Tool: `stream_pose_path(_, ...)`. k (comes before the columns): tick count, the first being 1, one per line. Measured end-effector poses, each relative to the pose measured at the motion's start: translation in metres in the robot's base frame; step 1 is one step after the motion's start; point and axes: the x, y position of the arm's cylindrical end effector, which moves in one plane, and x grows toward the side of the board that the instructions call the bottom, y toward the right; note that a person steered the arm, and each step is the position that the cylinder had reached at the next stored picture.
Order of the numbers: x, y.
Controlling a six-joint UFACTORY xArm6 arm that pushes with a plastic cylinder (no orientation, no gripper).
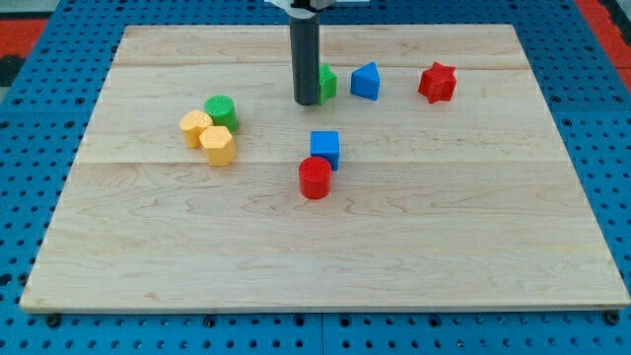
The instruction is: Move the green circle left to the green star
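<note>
Dark rod upright, my tip (307, 102) touching green star (326, 82)

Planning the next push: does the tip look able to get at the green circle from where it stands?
Probably yes. My tip rests beside the green star, and the board between it and the green circle is bare.

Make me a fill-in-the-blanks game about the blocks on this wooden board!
1. The green circle touches two blocks of the colour ____.
2. The red cylinder sits just below the blue ____.
3. My tip rests beside the green star, on the star's ____ side in the view.
4. The block nearest the view's right edge is the ____ star.

Missing words: yellow; cube; left; red
</note>
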Motion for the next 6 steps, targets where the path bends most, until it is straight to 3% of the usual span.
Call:
stream_pose_path(2,-0.001,-0.011)
stream_pose_path(3,0.037,-0.044)
stream_pose_path(6,0.057,-0.136)
